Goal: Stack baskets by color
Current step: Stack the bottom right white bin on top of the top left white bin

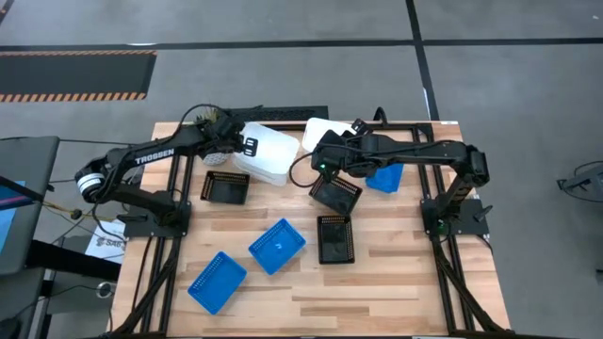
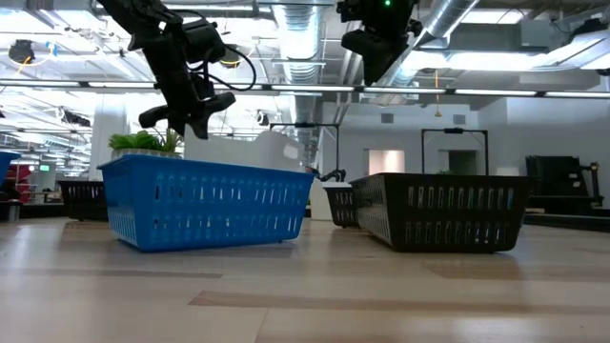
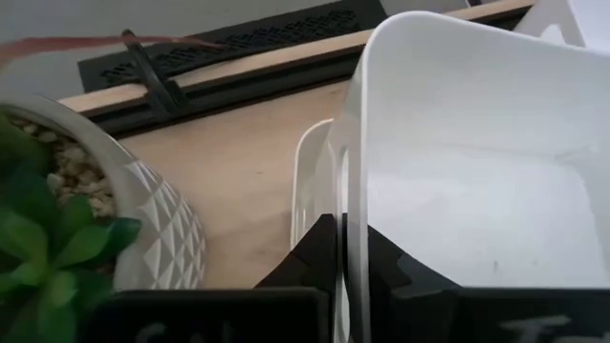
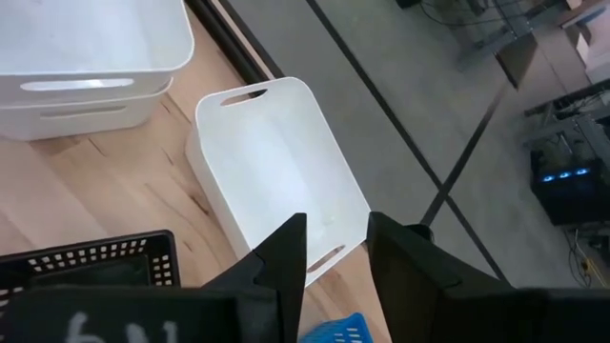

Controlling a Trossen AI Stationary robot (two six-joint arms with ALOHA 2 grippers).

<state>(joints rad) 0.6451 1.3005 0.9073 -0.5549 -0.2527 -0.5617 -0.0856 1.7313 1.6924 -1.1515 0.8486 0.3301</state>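
Two white baskets (image 1: 267,156) sit nested at the back of the table. My left gripper (image 3: 345,259) is shut on the top one's wall (image 3: 355,143), also seen from above (image 1: 244,146). A third white basket (image 4: 276,162) lies alone near the back edge (image 1: 325,130). My right gripper (image 4: 335,255) hovers open with nothing in it just in front of that basket (image 1: 332,155), above a tilted black basket (image 1: 336,195). Two more black baskets (image 1: 226,186) (image 1: 335,238) and three blue baskets (image 1: 277,246) (image 1: 217,282) (image 1: 384,176) lie on the wood.
A potted green plant (image 3: 57,248) in a white faceted pot stands close beside the nested white baskets, at the back left (image 1: 219,122). Black frame rails (image 1: 174,202) run along both table sides. In the low view a blue basket (image 2: 205,200) and a black one (image 2: 443,210) stand nearest.
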